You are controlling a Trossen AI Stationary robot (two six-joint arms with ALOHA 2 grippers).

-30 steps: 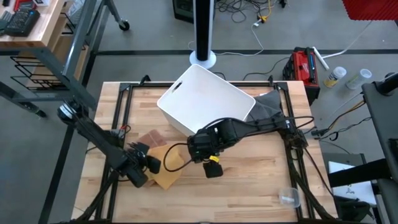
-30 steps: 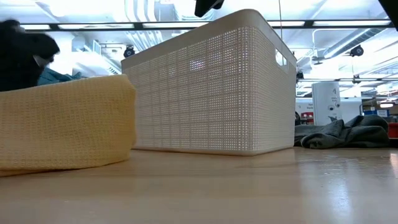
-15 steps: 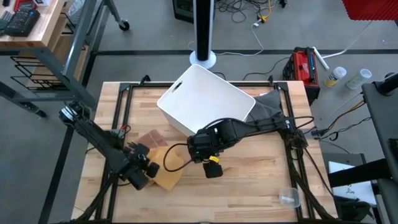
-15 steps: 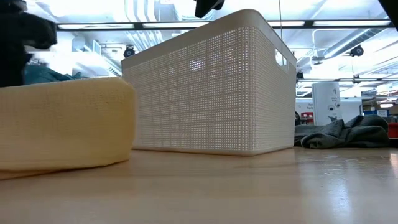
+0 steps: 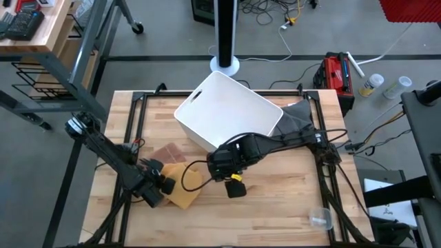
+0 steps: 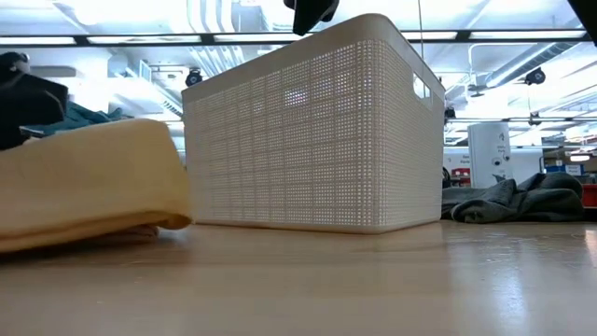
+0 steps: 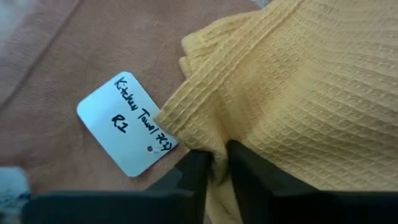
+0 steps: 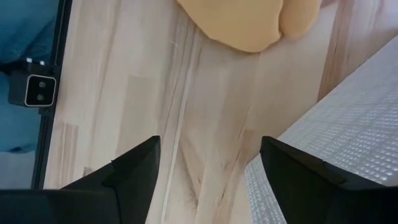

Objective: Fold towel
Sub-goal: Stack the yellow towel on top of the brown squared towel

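high view: wooden table [image 5: 289,200]. white basket [image 5: 229,110], far centre, turned at an angle. yellow towel [image 5: 187,189], near left part of the table, lying partly over a brown cloth [image 5: 165,152]. left gripper [image 5: 162,186] at the towel's left edge. right gripper [image 5: 222,165] at table centre, just near of the basket and right of the towel, above bare wood. grey cloth [image 5: 293,116] at the basket's right, far right of the table. clear cup [image 5: 322,218], near right corner.

low view: yellow towel [image 6: 84,182] heaped at left, resting on the tabletop, its upper surface rising toward the basket [image 6: 312,135]. part of a dark arm above the towel at the far left. grey cloth [image 6: 513,201] at right, beyond the basket.

left wrist view: left gripper [image 7: 214,171], fingers clenched on a pinched fold of the yellow towel [image 7: 311,93]. white label [image 7: 124,124] hand-lettered "kitchen towel", lying on the brown cloth [image 7: 56,81] beside the towel's edge.

right wrist view: right gripper [image 8: 208,168], fingers spread wide, nothing between them, over bare wood. rounded edge of the yellow towel [image 8: 245,22] beyond the fingers. basket wall [image 8: 329,149] to one side.
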